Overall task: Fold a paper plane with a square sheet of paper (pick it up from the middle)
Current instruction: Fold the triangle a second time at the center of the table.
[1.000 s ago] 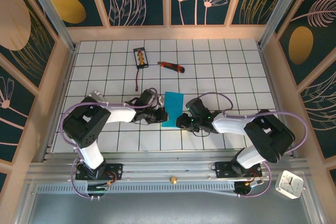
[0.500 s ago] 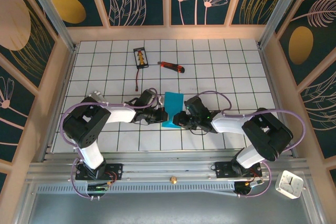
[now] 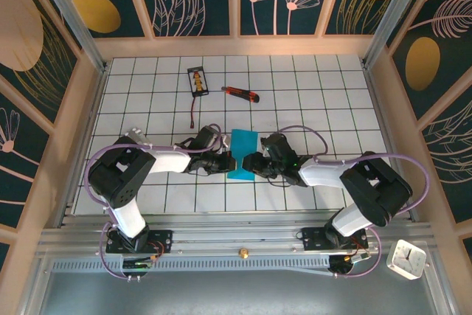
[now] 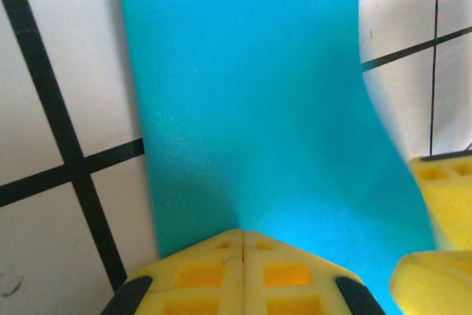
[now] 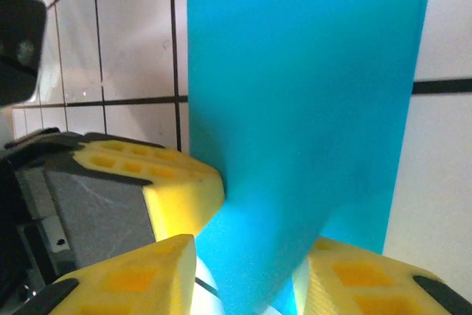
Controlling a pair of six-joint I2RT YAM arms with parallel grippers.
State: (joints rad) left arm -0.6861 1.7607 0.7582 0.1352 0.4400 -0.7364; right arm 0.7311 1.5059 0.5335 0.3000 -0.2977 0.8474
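We find the square sheet of paper (image 3: 243, 151) folded to a strip at mid-table, a gripper on each side

The strip's long axis runs near to far on the table (image 3: 324, 108); its near end lifts a little; the left gripper (image 3: 226, 162) pinches the near-left edge, pads pressed together on the paper; the right gripper (image 3: 251, 164) straddles the near-right edge with fingers spread, one above and one below, not clamping; both sit equally close; we judge the next crease turns on the right fingers closing leftward onto the strip while the left anchors it.
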